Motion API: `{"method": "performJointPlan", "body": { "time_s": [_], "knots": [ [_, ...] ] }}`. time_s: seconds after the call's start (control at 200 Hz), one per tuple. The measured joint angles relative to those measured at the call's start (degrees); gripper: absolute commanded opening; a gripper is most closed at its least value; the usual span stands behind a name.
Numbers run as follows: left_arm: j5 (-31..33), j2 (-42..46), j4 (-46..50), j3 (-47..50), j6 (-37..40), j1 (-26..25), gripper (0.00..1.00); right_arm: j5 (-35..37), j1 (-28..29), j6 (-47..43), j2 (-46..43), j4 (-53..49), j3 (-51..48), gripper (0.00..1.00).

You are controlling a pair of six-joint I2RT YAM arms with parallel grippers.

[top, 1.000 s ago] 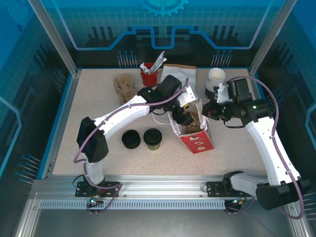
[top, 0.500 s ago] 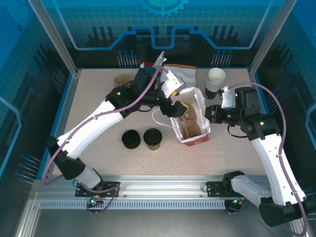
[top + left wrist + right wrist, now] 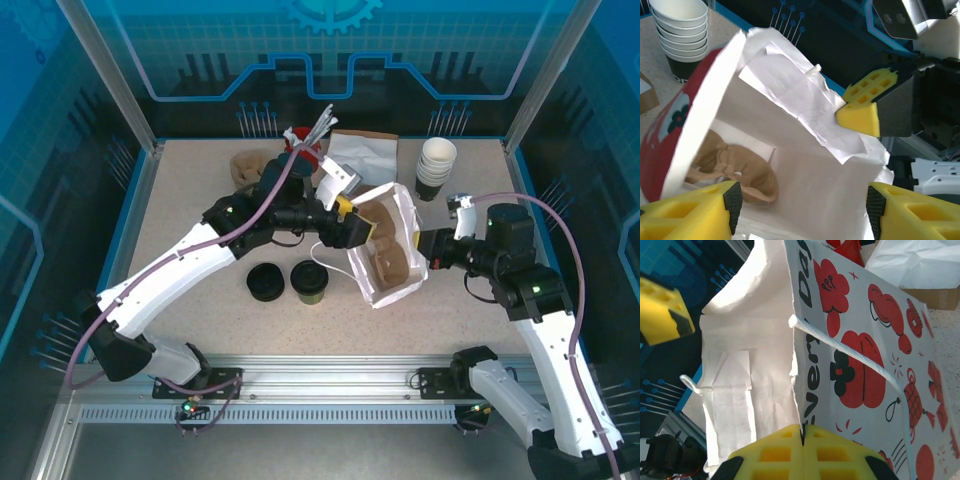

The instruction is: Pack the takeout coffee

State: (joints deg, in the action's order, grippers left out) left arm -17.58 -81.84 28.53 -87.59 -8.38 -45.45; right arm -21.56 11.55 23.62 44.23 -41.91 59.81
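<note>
The takeout coffee (image 3: 310,281), a small olive-green cup with a black lid, stands on the table left of the bag. The white and red paper bag (image 3: 404,212) is tipped, its mouth turned up and a little to the front. My right gripper (image 3: 423,246) is shut on the bag's right rim; the right wrist view shows its fingertips (image 3: 802,432) pinching the paper edge of the bag (image 3: 860,355). My left gripper (image 3: 357,230) is at the bag's mouth, open. In the left wrist view its fingers (image 3: 690,210) stand wide apart, with the bag's white inside (image 3: 815,190) and a brown paper piece (image 3: 737,167) between and beyond them.
A black stack of lids (image 3: 265,283) sits beside the coffee. A stack of white cups (image 3: 435,165) stands behind the bag. A red cup of utensils (image 3: 300,152), a brown carrier (image 3: 247,170) and a box with white paper (image 3: 362,152) line the back.
The bag has tipped from upright onto a slant, its mouth turning toward the front. My left gripper has drawn back from inside it to the mouth. The right gripper has shifted right, still pinching the rim.
</note>
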Motion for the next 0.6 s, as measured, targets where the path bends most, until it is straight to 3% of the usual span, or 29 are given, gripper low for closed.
{"method": "performJointPlan", "body": {
  "time_s": [0.13,0.285,0.43,0.6],
  "knots": [
    [3.0,0.1,-0.6,-0.1,-3.5,-3.7,0.56,2.5,0.0,5.1,0.0,-0.1,0.0,0.00],
    [6.8,-1.0,-0.2,-2.6,-8.0,-7.0,0.55,4.0,0.0,11.4,-0.2,0.0,0.0,0.00],
    [12.7,-7.4,2.1,-10.7,-13.1,-11.3,0.47,6.5,0.1,18.1,-2.1,1.2,-1.9,0.00],
    [16.4,-13.4,3.8,-11.6,-20.3,-12.4,0.42,10.0,0.7,22.1,-4.0,1.9,-3.2,0.00]
  ]
}}
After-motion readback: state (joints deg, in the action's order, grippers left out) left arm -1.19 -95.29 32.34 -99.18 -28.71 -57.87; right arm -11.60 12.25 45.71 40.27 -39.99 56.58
